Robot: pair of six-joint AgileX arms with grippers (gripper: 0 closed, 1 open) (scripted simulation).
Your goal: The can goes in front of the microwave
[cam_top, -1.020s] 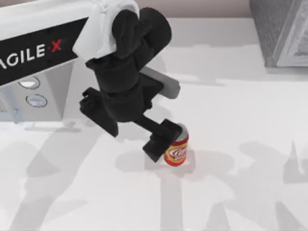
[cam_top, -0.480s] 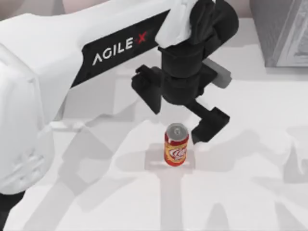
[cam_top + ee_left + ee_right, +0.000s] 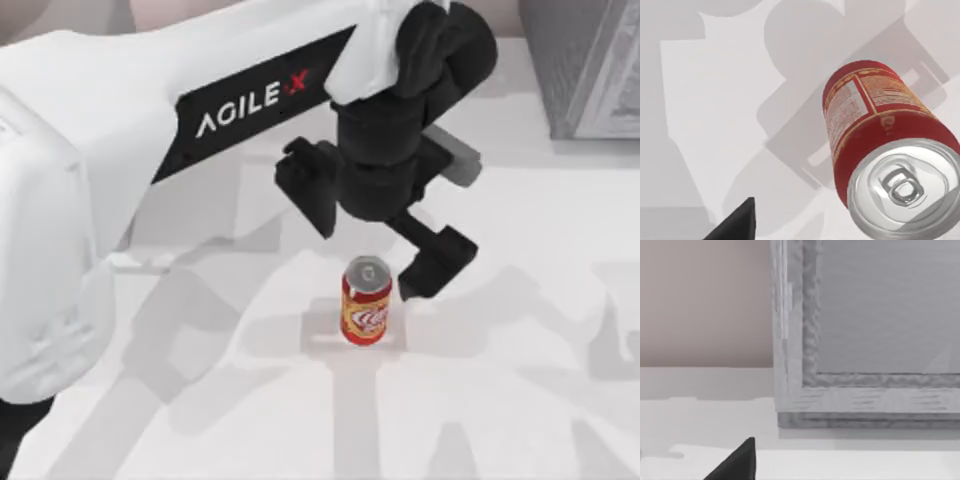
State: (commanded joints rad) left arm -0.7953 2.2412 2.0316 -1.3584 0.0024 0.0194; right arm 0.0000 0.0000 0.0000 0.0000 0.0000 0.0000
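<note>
Red can (image 3: 366, 313) upright on white table (image 3: 520, 400); left gripper (image 3: 400, 262) at its 1 o'clock, finger state indeterminate

Light: bright, even, no glare
Shadows: soft grey overlapping patches on the table (image 3: 520, 400), several around the can (image 3: 367, 313)
Focus: all views slightly soft

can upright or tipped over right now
Upright. In the top view the can stands on its base on the table, silver top up, label facing out. The left end effector is beside it, not gripping.
</note>
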